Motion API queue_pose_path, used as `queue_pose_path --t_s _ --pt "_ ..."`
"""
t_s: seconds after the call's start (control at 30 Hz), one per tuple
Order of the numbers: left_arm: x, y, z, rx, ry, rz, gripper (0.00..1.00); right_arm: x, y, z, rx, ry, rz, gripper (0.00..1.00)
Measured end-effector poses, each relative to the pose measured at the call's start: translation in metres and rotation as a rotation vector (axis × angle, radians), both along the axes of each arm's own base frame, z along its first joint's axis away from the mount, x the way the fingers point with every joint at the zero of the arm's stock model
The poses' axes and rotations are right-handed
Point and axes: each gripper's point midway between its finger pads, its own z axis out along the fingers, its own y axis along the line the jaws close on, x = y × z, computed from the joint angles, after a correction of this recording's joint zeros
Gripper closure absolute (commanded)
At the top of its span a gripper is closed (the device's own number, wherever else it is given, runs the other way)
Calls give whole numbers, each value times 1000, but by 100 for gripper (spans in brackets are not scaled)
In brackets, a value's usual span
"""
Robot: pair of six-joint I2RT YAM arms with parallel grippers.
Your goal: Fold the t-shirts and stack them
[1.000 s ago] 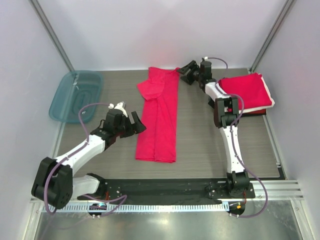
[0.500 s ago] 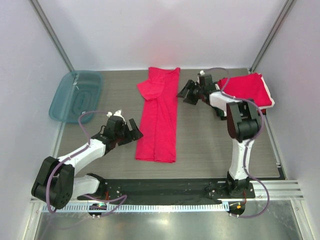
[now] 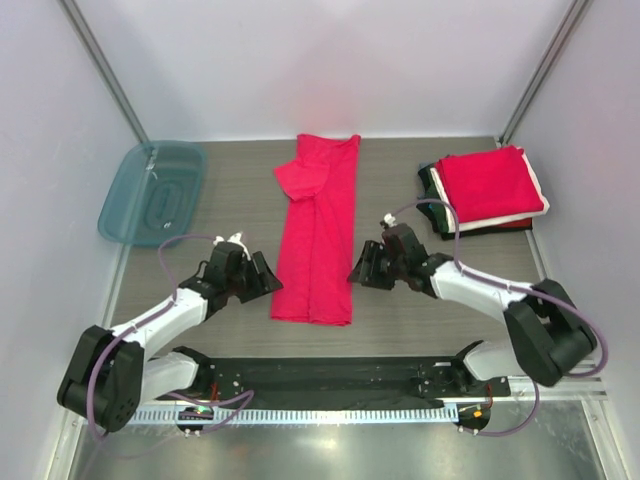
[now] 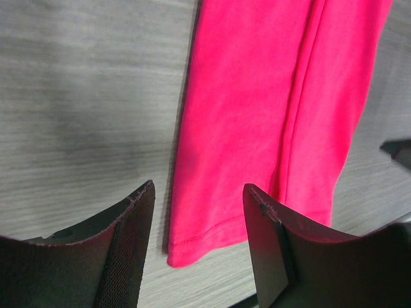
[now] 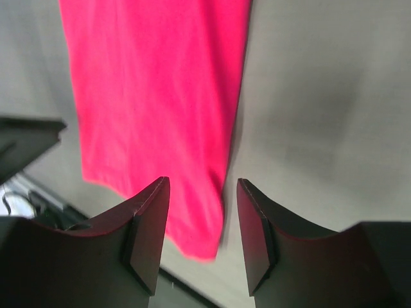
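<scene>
A crimson-red t-shirt [image 3: 318, 235], folded lengthwise into a long strip, lies in the table's middle, one sleeve flap showing at its far left. My left gripper [image 3: 262, 275] is open and empty, just left of the strip's near hem; the hem corner [image 4: 192, 247] shows between its jaws. My right gripper [image 3: 362, 272] is open and empty, just right of the near hem; the other corner [image 5: 205, 240] lies between its jaws. A stack of folded t-shirts [image 3: 488, 186], red on top over white and dark ones, sits at the far right.
A translucent teal plastic tray [image 3: 152, 190] stands at the far left. Metal frame posts rise at the back corners. A black base rail [image 3: 330, 375] runs along the near edge, close in front of the shirt's hem.
My right arm has swung from the strip's far end, by the stack, down to the near right hem corner. My left gripper has moved nearer, toward the near left hem corner.
</scene>
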Motion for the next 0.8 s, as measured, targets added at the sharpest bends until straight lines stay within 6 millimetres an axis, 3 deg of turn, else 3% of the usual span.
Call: queue_pose_path --t_s 0.17,0.37,0.53,0.6,0.73,0.8 --pt "-15 5 -7 7 36 -6 42 -49 12 -6 17 41 46 49" --pt "-28 9 -14 15 75 -10 42 -87 21 -26 -4 119 77 52" --pt "-34 7 -16 1 89 -25 48 -98 28 -34 12 155 68 61" --pt "-36 6 -16 -6 94 -30 49 -100 29 -36 29 163 58 70" --pt "-39 4 -16 -22 101 -31 48 -101 33 -40 44 177 44 79" --pt "-40 3 -16 -27 105 -33 48 -100 34 -41 48 177 43 90"
